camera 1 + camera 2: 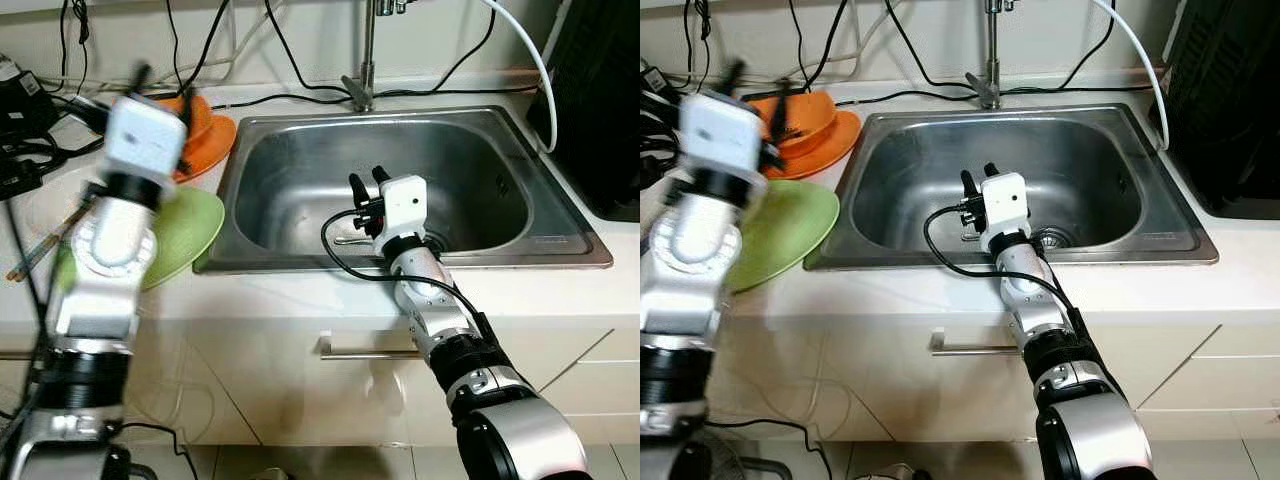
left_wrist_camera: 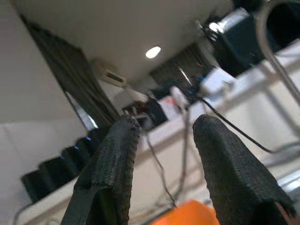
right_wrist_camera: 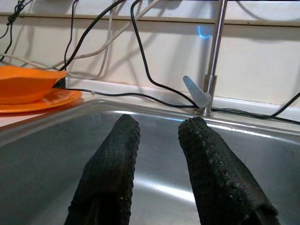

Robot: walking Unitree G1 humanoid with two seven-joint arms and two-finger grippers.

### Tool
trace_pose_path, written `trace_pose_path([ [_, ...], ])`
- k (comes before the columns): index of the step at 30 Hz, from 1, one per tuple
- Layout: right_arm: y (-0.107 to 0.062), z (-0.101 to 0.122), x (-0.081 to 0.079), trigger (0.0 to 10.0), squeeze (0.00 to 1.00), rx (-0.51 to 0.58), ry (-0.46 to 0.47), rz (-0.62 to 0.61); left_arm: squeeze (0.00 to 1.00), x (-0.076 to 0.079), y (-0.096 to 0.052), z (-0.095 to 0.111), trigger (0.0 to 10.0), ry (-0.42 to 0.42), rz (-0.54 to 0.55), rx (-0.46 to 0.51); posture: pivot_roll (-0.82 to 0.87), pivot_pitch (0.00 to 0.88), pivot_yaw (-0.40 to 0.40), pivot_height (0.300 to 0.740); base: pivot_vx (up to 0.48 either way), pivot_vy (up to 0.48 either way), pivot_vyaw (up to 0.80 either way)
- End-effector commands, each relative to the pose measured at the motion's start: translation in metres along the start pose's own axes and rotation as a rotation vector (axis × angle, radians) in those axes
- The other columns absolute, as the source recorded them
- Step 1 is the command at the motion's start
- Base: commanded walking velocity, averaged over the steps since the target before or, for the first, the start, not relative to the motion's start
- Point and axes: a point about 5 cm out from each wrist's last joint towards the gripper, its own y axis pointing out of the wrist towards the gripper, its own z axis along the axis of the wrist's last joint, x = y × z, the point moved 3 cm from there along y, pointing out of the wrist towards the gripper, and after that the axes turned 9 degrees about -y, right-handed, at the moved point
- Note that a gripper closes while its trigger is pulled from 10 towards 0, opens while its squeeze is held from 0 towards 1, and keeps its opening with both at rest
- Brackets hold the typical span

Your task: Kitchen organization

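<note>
An orange bowl [image 1: 200, 118] sits on an orange plate [image 3: 44, 100] on the counter left of the steel sink [image 1: 500, 130]. A green plate [image 1: 190, 232] lies nearer, at the sink's front left corner. My left gripper [image 1: 163, 92] is raised over the orange dishes and blurred; in its wrist view the fingers [image 2: 115, 159] stand apart with nothing between them. My right gripper [image 1: 367, 182] is open and empty above the sink, a little higher than its rim and pointing at the back wall and the faucet [image 3: 213, 56].
Black cables run along the wall behind the sink. A black appliance [image 1: 600, 100] stands at the right, with a white hose [image 1: 535, 60] beside it. Chopsticks [image 1: 40, 250] lie at the counter's left. A drawer handle [image 1: 365, 350] is below the counter edge.
</note>
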Motion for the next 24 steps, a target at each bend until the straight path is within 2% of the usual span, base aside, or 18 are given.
trace_pose_path([
  [1, -0.009, -0.015, -0.012, 10.0, 0.00, -0.055, 0.025, 0.026, 0.00, -0.007, 0.000, 0.003, 10.0, -0.048, -0.018, -0.008, 0.25, 0.017, 0.090, 0.740, 0.000, 0.000, 0.00],
  [3, -0.009, -0.015, -0.012, 10.0, 0.00, -0.057, 0.025, 0.026, 0.00, -0.007, 0.000, 0.003, 10.0, -0.060, -0.028, -0.012, 0.25, 0.017, 0.090, 0.740, 0.000, 0.000, 0.00],
  [6, -0.010, -0.017, -0.012, 10.0, 0.00, -0.062, 0.029, 0.025, 0.00, -0.007, -0.004, 0.001, 10.0, -0.161, -0.088, -0.042, 0.25, 0.017, 0.093, 0.740, 0.000, 0.000, 0.00],
  [7, -0.010, -0.017, -0.012, 10.0, 0.00, -0.062, 0.029, 0.025, 0.00, -0.007, -0.004, 0.001, 10.0, -0.161, -0.088, -0.042, 0.25, 0.017, 0.093, 0.740, 0.000, 0.000, 0.00],
  [9, -0.012, -0.020, -0.014, 10.0, 0.00, -0.072, 0.030, 0.025, 0.00, -0.012, -0.010, -0.005, 10.0, -0.254, -0.117, -0.086, 0.26, 0.017, 0.095, 0.740, 0.000, 0.000, 0.00],
  [10, -0.012, -0.021, -0.014, 10.0, 0.00, -0.076, 0.032, 0.023, 0.00, -0.015, -0.015, -0.010, 10.0, -0.266, -0.110, -0.107, 0.26, 0.018, 0.096, 0.740, 0.000, 0.000, 0.00],
  [15, -0.013, -0.022, -0.016, 10.0, 0.00, -0.080, 0.034, 0.023, 0.00, -0.019, -0.029, -0.025, 10.0, -0.227, -0.063, -0.157, 0.26, 0.022, 0.098, 0.740, 0.000, 0.000, 0.00],
  [17, -0.014, -0.023, -0.016, 10.0, 0.00, -0.084, 0.037, 0.020, 0.00, -0.020, -0.045, -0.039, 10.0, -0.167, 0.026, -0.190, 0.26, 0.033, 0.099, 0.740, 0.000, 0.000, 0.00],
  [18, -0.014, -0.023, -0.016, 10.0, 0.00, -0.085, 0.040, 0.019, 0.00, -0.016, -0.054, -0.045, 10.0, -0.118, 0.029, -0.210, 0.27, 0.035, 0.095, 0.740, 0.000, 0.000, 0.00],
  [19, -0.014, -0.023, -0.016, 10.0, 0.00, -0.085, 0.040, 0.019, 0.00, -0.016, -0.054, -0.045, 10.0, -0.118, 0.029, -0.210, 0.27, 0.035, 0.095, 0.740, 0.000, 0.000, 0.00],
  [20, -0.014, -0.024, -0.016, 10.0, 0.00, -0.088, 0.041, 0.020, 0.00, -0.006, -0.068, -0.054, 10.0, -0.096, -0.004, -0.254, 0.27, 0.034, 0.095, 0.740, 0.000, 0.000, 0.00],
  [24, -0.015, -0.025, -0.017, 10.0, 0.00, -0.092, 0.040, 0.023, 0.00, -0.005, -0.079, -0.060, 10.0, -0.115, 0.007, -0.284, 0.27, 0.030, 0.094, 0.740, 0.000, 0.000, 0.00],
])
